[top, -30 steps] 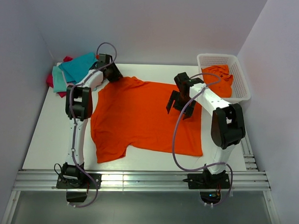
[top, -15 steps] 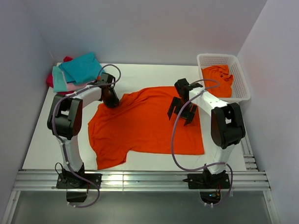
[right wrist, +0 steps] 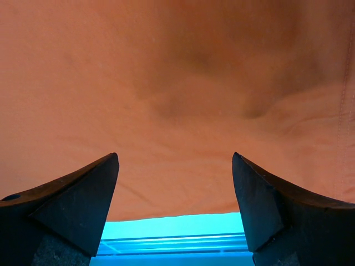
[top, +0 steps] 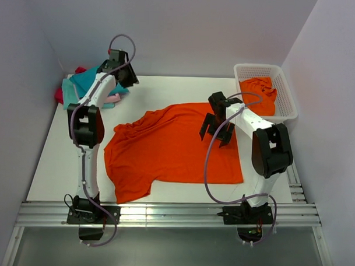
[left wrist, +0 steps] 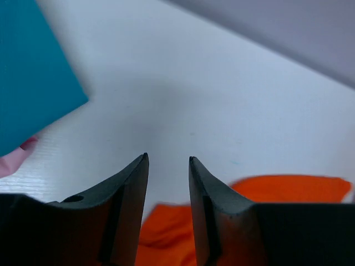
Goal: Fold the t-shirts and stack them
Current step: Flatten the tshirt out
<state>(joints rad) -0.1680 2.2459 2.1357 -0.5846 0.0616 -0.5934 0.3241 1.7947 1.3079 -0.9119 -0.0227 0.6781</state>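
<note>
A bright orange t-shirt [top: 171, 150] lies spread on the white table, its upper left edge bunched in folds. My left gripper [top: 122, 74] hangs at the back left, apart from that shirt and beside the folded pile. In the left wrist view the left gripper [left wrist: 168, 159] stands narrowly open with nothing between its fingers, white table behind and the orange shirt [left wrist: 288, 188] below. My right gripper [top: 216, 129] hovers over the shirt's upper right part. The right wrist view shows that gripper [right wrist: 175, 156] wide open above orange cloth [right wrist: 177, 83].
At the back left corner lies a pile of folded shirts: teal [top: 89, 80], pale pink [top: 113, 98] and crimson [top: 60, 95]. A white lattice basket [top: 285, 96] at the back right holds another crumpled orange shirt [top: 259, 92]. Grey walls close in on both sides.
The left gripper dragged the shirt's upper left corner inward, let it go and swung up and back toward the pile. The right gripper stayed over the shirt, open.
</note>
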